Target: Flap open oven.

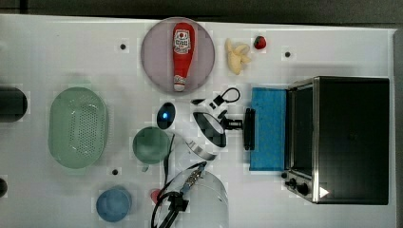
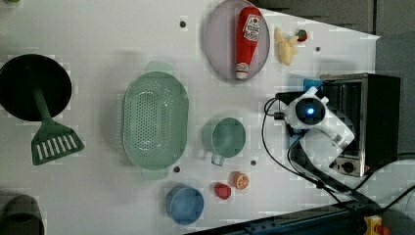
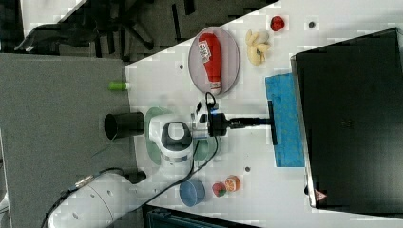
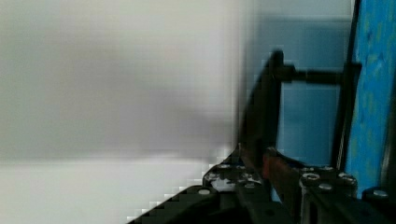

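The oven [image 1: 351, 137] stands at the top view's right, black on top with two knobs [image 1: 297, 184] at its front corner. Its blue glass door [image 1: 268, 128] lies folded down flat on the white table, and the dark cavity [image 1: 300, 126] is exposed. The black bar handle [image 1: 248, 128] runs along the door's outer edge. My gripper [image 1: 240, 124] reaches in angled down from the top view's left and is shut on the middle of that handle. In the wrist view the handle bar [image 4: 268, 107] passes between my fingertips [image 4: 266, 163], beside the blue glass [image 4: 371, 93].
A ketchup bottle [image 1: 182, 54] lies on a grey plate [image 1: 154, 57], with a banana [image 1: 237, 56] and strawberry [image 1: 259, 42] beyond it. A green colander [image 1: 78, 127], green cup [image 1: 151, 145] and blue cup [image 1: 114, 204] sit at the top view's left. My arm's cable [image 1: 166, 199] trails by them.
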